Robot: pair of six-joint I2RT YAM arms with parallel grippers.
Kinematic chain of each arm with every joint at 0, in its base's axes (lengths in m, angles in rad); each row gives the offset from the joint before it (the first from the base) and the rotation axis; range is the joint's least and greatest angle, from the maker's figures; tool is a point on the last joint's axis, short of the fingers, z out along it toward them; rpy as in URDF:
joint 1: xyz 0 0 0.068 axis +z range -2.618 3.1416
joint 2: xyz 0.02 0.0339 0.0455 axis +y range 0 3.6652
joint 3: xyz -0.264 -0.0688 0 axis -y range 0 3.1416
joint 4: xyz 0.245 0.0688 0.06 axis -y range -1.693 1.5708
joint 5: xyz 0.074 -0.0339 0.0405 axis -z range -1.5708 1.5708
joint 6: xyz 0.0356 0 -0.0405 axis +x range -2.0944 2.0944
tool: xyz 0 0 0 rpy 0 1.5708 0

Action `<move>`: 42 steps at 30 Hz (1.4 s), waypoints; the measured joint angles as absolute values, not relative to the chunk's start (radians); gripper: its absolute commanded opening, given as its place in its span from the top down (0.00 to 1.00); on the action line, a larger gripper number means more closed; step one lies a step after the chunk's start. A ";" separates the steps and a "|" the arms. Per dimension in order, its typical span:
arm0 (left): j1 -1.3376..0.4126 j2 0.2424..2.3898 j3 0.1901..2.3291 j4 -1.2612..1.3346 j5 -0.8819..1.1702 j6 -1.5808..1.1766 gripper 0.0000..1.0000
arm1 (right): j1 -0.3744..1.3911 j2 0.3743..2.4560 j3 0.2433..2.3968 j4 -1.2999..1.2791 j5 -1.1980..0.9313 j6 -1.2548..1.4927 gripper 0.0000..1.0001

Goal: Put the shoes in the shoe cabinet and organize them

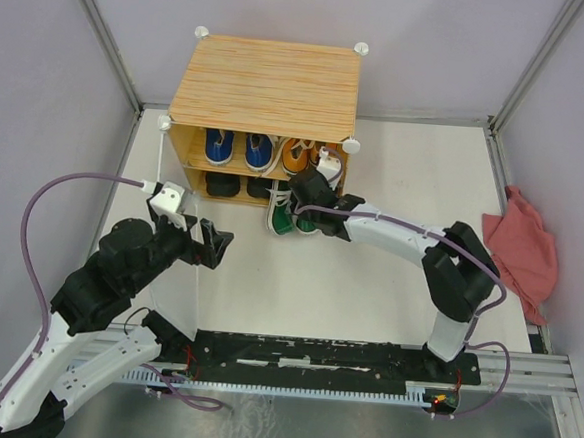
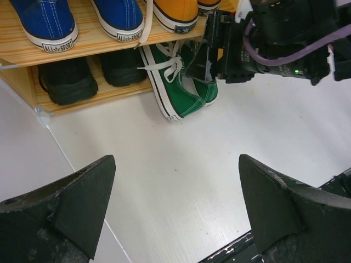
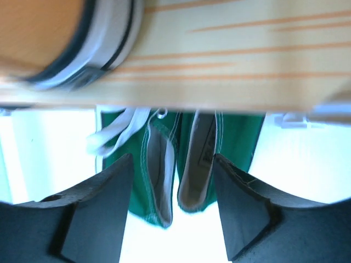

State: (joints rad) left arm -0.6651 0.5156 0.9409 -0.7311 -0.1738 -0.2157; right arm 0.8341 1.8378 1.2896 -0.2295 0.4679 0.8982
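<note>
The shoe cabinet (image 1: 266, 82) stands at the back, with a wood-grain top. Blue shoes (image 1: 237, 148) and orange shoes (image 1: 296, 156) sit on its upper shelf, and black boots (image 1: 224, 185) are on the lower level. The green shoes (image 1: 284, 218) lie at the lower right, toes inward and heels sticking out onto the table. My right gripper (image 3: 173, 159) is open, its fingers on either side of the green heels (image 3: 175, 181). My left gripper (image 2: 176, 164) hangs open and empty over the table in front of the cabinet. It is near the swung-out door (image 1: 183, 272).
A red cloth (image 1: 522, 250) lies crumpled at the right wall. The open white door panel (image 2: 27, 142) reaches toward the near edge on the left. The right arm (image 1: 401, 237) stretches across the table's middle.
</note>
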 measured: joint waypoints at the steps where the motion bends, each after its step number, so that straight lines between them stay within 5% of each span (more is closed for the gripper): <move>1: -0.665 0.514 0.941 -0.731 -0.174 -0.216 0.01 | 0.842 1.814 1.286 -0.245 0.469 0.891 0.29; 8: -0.665 0.512 0.941 -0.730 -0.173 -0.216 0.01 | 0.893 1.686 1.240 -0.328 0.472 0.863 0.30; 26: -0.665 0.508 0.926 -0.727 -0.179 -0.210 0.01 | 0.892 1.802 1.185 -0.313 0.529 0.815 0.36; 29: -0.665 0.508 0.922 -0.727 -0.179 -0.206 0.01 | 0.894 1.815 1.185 -0.290 0.538 0.803 0.47; 35: -0.665 0.509 0.901 -0.723 -0.181 -0.196 0.01 | 0.905 1.816 1.153 -0.221 0.590 0.779 0.94; 42: -0.665 0.509 0.894 -0.723 -0.181 -0.196 0.01 | 0.908 1.788 1.065 -0.119 0.669 0.671 0.98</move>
State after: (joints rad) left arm -0.6651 0.5091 0.8944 -0.7235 -0.1814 -0.1955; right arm 0.9077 1.7882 1.0653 -0.1188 0.6685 0.6708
